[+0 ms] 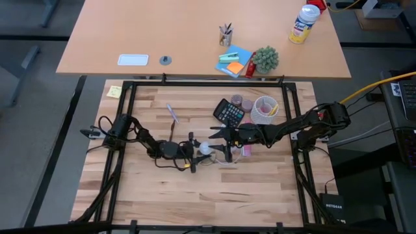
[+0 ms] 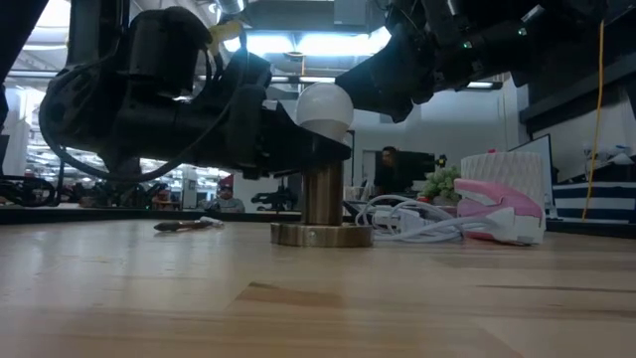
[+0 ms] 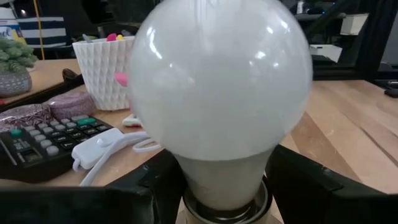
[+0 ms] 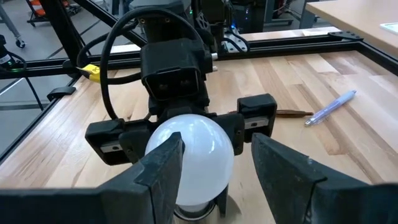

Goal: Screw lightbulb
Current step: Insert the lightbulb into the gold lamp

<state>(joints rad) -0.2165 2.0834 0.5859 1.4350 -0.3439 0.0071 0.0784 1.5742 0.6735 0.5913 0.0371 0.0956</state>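
Right claw (image 4: pixel 214 165) has one fingertip over lightbulb (image 4: pixel 189 155); left claw (image 4: pixel 186 130) grips it.

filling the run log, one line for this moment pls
left gripper: jaws around lightbulb neck | right gripper: jaws part open, one finger over bulb | bulb upright in brass socket | not released

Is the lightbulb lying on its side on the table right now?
No, the lightbulb stands upright on a brass-coloured socket base, with the left gripper around its neck.

The high view looked straight down over the whole table (image 1: pixel 130 188). The low view faced level across it. Both wrist views sat very close, facing each other, sharing the lightbulb (image 3: pixel 217 93) at frame centre.
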